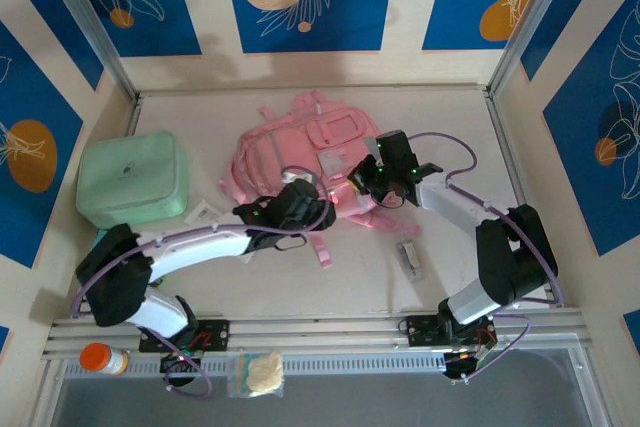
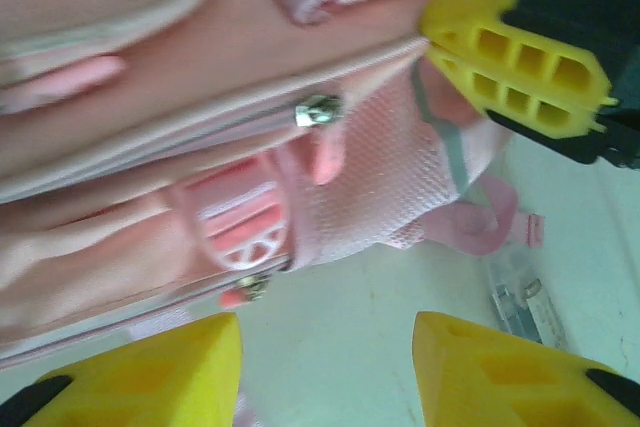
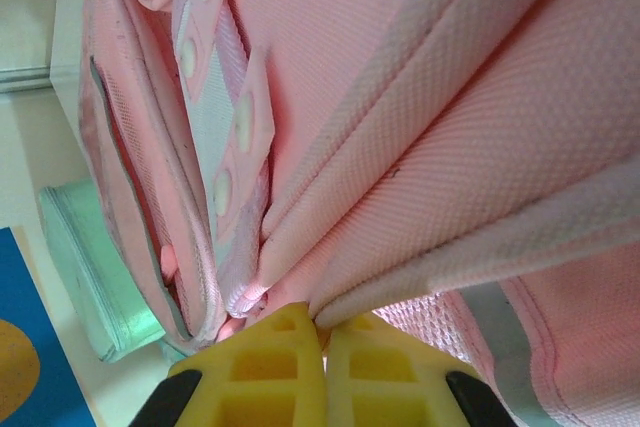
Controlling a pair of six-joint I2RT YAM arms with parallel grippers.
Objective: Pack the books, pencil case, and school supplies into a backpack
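Observation:
The pink backpack (image 1: pixel 300 152) lies flat in the middle of the table. My right gripper (image 1: pixel 374 179) is shut on a fold of its fabric at its right edge; the wrist view has the yellow fingers (image 3: pixel 290 357) pressed together on the pink mesh of the backpack (image 3: pixel 420 127). My left gripper (image 1: pixel 300 203) hovers at the backpack's near edge, open, with bare table between its jaws (image 2: pixel 328 325). Zip pulls on the backpack (image 2: pixel 318 110) sit just beyond them. The school supplies (image 1: pixel 409 257) (image 2: pixel 520 299) lie on the table near the right arm. Books and pencil case are out of view.
A large mint-green zip case (image 1: pixel 130 179) (image 3: pixel 90 267) stands left of the backpack. A small white tag (image 1: pixel 205 213) lies between them. An orange-capped bottle (image 1: pixel 102 358) and a small clear bag (image 1: pixel 260 372) rest on the front rail. Walls enclose the table on three sides.

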